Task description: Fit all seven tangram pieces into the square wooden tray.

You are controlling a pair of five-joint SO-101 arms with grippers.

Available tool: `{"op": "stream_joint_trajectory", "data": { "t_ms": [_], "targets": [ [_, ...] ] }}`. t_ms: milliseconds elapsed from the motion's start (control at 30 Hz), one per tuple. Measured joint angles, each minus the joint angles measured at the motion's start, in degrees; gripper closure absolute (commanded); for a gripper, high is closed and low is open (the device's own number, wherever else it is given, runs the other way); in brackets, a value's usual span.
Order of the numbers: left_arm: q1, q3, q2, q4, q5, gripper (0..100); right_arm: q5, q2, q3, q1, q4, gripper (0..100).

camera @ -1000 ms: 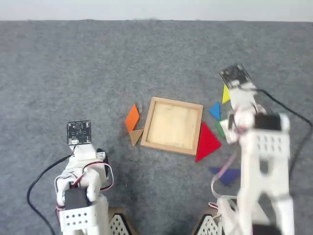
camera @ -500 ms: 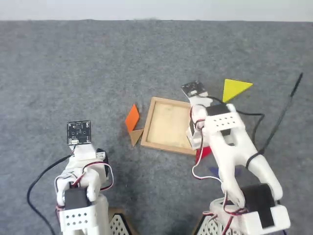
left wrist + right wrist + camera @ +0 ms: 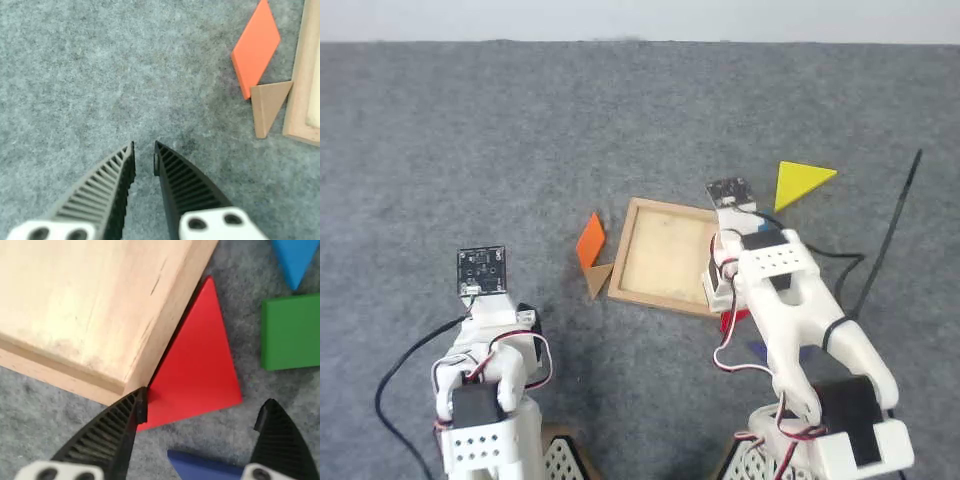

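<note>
Right gripper (image 3: 202,412) is low over the tray's (image 3: 623,255) near right corner with its fingers spread wide and nothing gripped. The red triangle (image 3: 200,365) lies flat on the grey carpet (image 3: 470,130) between them, one long edge against the tray's right wall. One fingertip (image 3: 140,405) sits at the tray corner, over the triangle's edge. The other is over carpet on the triangle's far side. Green square (image 3: 292,332), blue triangle (image 3: 295,257) and a dark blue piece (image 3: 205,467) lie near. Yellow triangle (image 3: 800,182) is farther out, to the right of the tray. Orange parallelogram (image 3: 590,240) and brown triangle (image 3: 598,278) lie just left of the tray. Left gripper (image 3: 144,147) hangs over bare carpet well apart from them, its fingers nearly together around nothing.
</note>
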Motion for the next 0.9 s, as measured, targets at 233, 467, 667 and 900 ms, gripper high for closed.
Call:
{"op": "stream_joint_trajectory", "data": {
  "t_ms": [233,467,667,900],
  "targets": [
    [0.0,0.0,0.0,0.0,0.0,94,-0.1,1.5,1.6,-0.1,-3.3,65.6],
    [0.0,0.0,0.0,0.0,0.0,94,0.0,5.8,-1.6,0.1,-2.3,65.6],
    [0.0,0.0,0.0,0.0,0.0,94,-0.2,9.0,-3.3,6.2,-1.3,65.6],
    [0.0,0.0,0.0,0.0,0.0,94,-0.1,9.4,-3.4,9.3,-0.2,65.3]
  ]
}}
